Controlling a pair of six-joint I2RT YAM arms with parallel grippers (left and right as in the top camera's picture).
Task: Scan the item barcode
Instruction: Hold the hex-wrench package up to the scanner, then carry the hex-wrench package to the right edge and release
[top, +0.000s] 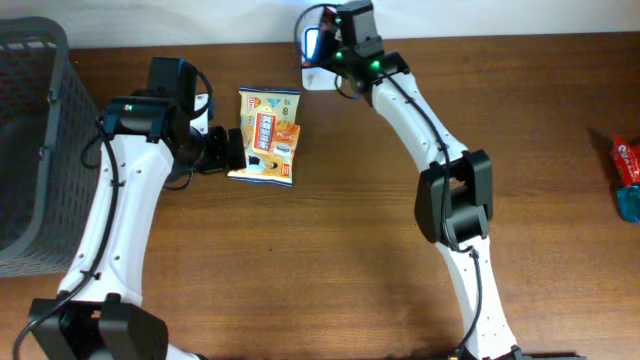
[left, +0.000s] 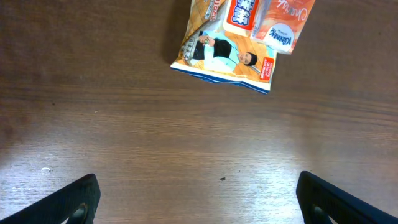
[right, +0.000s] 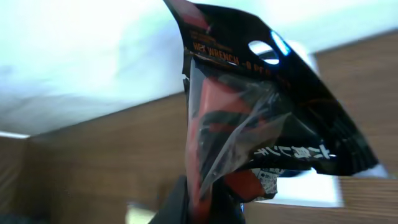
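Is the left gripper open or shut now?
Open. The left gripper shows its fingers far apart in the wrist view, only table between them; the snack packet lies ahead of them.

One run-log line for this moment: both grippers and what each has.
left gripper open, empty, short of snack packet | right gripper shut on black packet, raised off table | scanner partly in view

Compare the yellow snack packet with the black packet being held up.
The yellow snack packet lies flat on the table; the black packet is gripped in the right hand. The snack packet is printed yellow and orange; the black packet has a clear window showing red. Both are plastic retail packets.
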